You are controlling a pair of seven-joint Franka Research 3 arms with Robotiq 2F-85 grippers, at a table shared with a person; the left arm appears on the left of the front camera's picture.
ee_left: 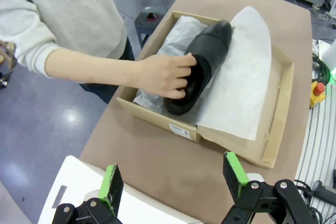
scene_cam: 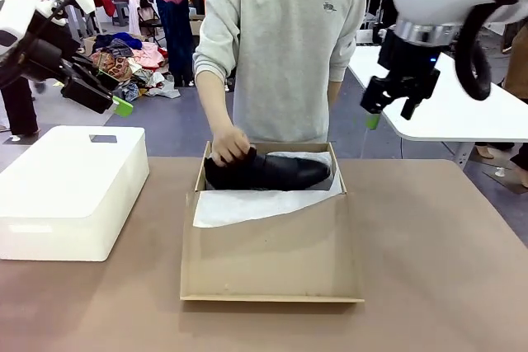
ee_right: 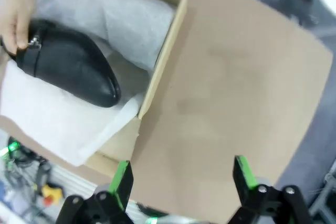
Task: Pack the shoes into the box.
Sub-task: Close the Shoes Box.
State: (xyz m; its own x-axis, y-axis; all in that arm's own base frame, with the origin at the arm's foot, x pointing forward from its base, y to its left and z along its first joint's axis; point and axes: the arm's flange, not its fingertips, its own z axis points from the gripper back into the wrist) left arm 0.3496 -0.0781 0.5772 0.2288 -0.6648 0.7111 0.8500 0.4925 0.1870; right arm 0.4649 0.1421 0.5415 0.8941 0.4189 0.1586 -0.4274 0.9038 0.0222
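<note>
One black leather shoe [scene_cam: 280, 172] [ee_left: 207, 56] [ee_right: 73, 66] lies on white tissue paper [scene_cam: 247, 204] inside the brown cardboard box [scene_cam: 272, 257] [ee_left: 152, 115] [ee_right: 163, 61], toe toward picture right in the front view. A person's hand [scene_cam: 229, 144] [ee_left: 165, 74] [ee_right: 16, 14] rests on its heel end. The box's big flap lid lies open toward my side. My left gripper [scene_cam: 111, 96] [ee_left: 172, 179] hangs open, high above the white bin. My right gripper [scene_cam: 389, 113] [ee_right: 182, 177] is open too, raised to the right of the box. Neither touches anything.
A white plastic bin [scene_cam: 66, 187] [ee_left: 79, 187] stands upright at the table's left. The person stands at the far edge behind the box. A white table [scene_cam: 462, 113] is at the back right, and a pile of clothes [scene_cam: 132, 59] lies on the floor at the back left.
</note>
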